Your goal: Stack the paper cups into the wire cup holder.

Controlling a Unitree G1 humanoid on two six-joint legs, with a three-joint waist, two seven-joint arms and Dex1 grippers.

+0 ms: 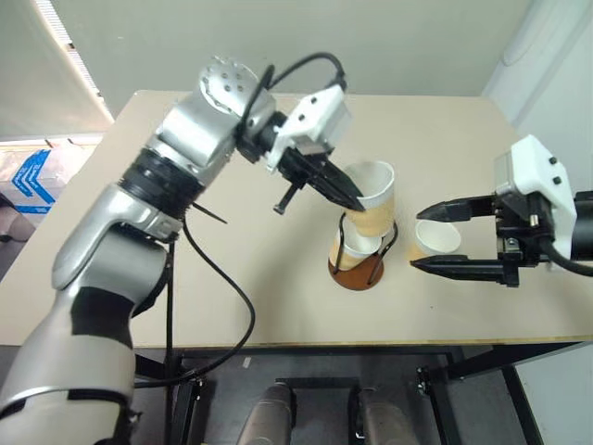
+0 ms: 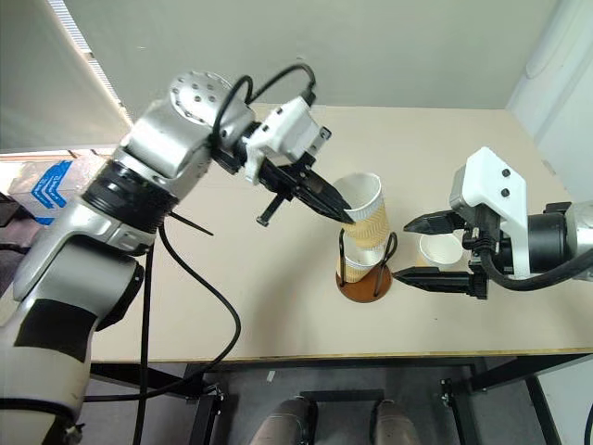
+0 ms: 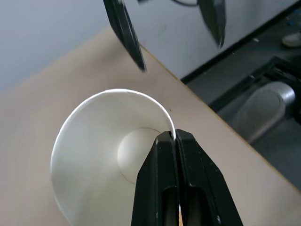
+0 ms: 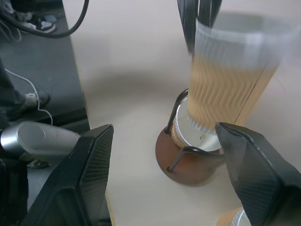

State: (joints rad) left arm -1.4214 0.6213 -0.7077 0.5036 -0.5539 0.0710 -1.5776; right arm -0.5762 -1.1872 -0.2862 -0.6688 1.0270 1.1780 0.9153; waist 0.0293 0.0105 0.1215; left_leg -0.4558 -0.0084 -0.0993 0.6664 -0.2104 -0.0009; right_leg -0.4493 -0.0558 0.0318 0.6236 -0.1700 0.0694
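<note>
- The left gripper point(image 1: 350, 197) has its fingers point(image 3: 175, 183) pinched tight on the white rim of a paper cup point(image 1: 373, 202), holding it tilted in the air.
- The held cup's narrow bottom sits just above, perhaps inside, the mouth of a second cup point(image 4: 195, 134), which already stands in the wire holder point(image 1: 358, 271).
- The holder rests on the beige counter point(image 1: 259, 269), toward the front edge and a little right of the middle; its round reddish-brown base lies flat, with thin black wire loops rising beside the seated cup.
- The right gripper point(image 1: 435, 239) hangs just to the right of the holder with its fingers point(image 4: 87, 174) partly open and nothing between them.
- In the right wrist view those fingers frame the holder's base without touching it.
- A third cup point(image 1: 437, 237) stands upright on the counter just right of the holder, near the right gripper's fingertips, mouth up and white inside.
- The counter's back edge meets a pale wall point(image 1: 278, 37).
</note>
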